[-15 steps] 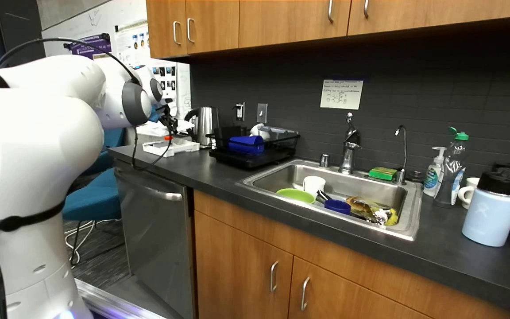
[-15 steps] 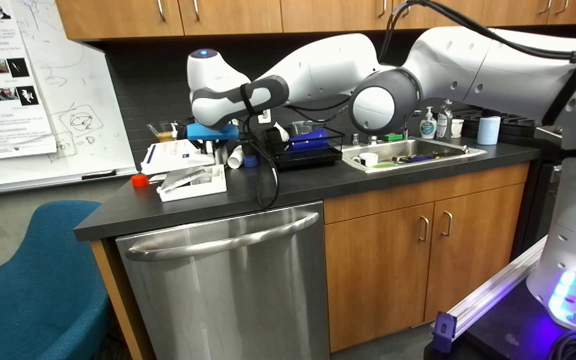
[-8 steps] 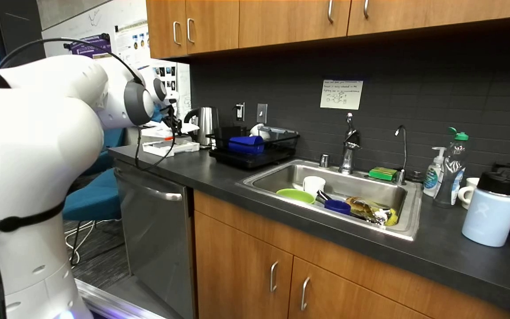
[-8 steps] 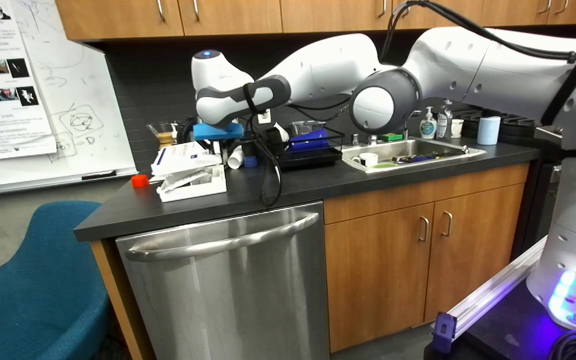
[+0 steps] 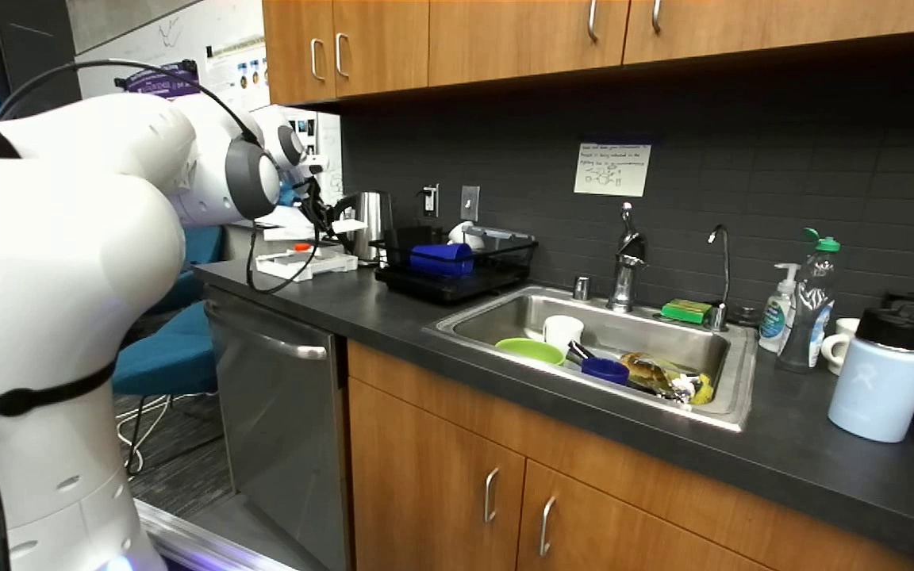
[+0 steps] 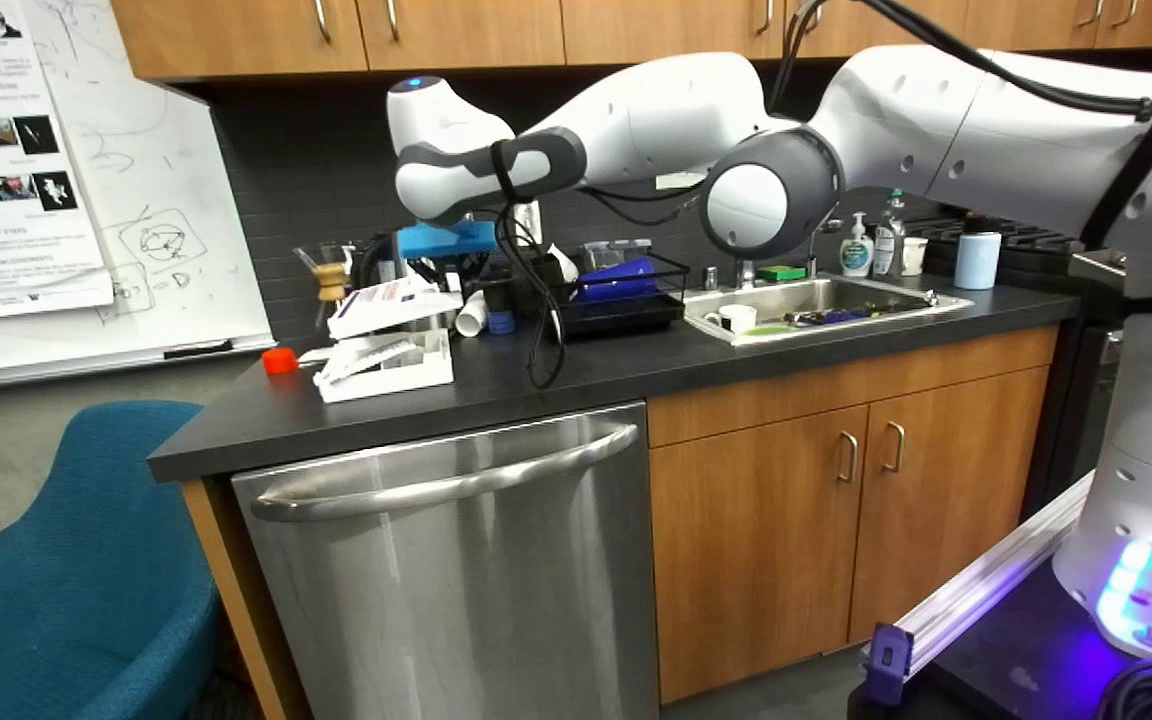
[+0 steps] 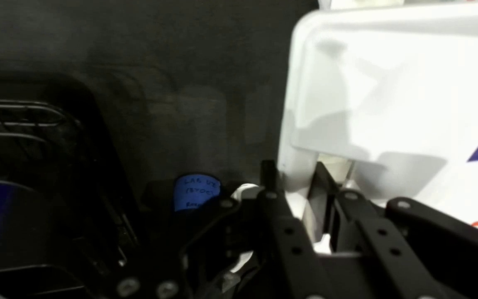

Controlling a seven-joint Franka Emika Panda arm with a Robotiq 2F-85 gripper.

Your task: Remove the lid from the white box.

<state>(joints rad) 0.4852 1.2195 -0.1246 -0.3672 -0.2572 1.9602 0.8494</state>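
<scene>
The lid (image 6: pixel 386 302), thin and white with blue print, hangs tilted above the counter in an exterior view. It fills the right side of the wrist view (image 7: pixel 405 95), with red lettering. My gripper (image 7: pixel 293 176) is shut on the lid's edge, which runs between the two fingers. The low white box (image 6: pixel 406 382) sits uncovered on the counter below the lid, with grey and clear pieces inside. The box (image 5: pixel 326 268) also shows in an exterior view. The lid is apart from the box, and the gripper partly hides it there (image 5: pixel 290 230).
A black dish rack (image 6: pixel 626 320) with a blue cup stands to the right of the box. A white paper roll (image 6: pixel 472 315), a kettle (image 5: pixel 374 222) and a blue-labelled container (image 7: pixel 196 192) are close to the gripper. A red cap (image 6: pixel 279 361) lies left. Cables hang from the arm.
My gripper and the held lid have moved slightly to the right in both exterior views. The lid tilts more now. The white box has stayed in place.
</scene>
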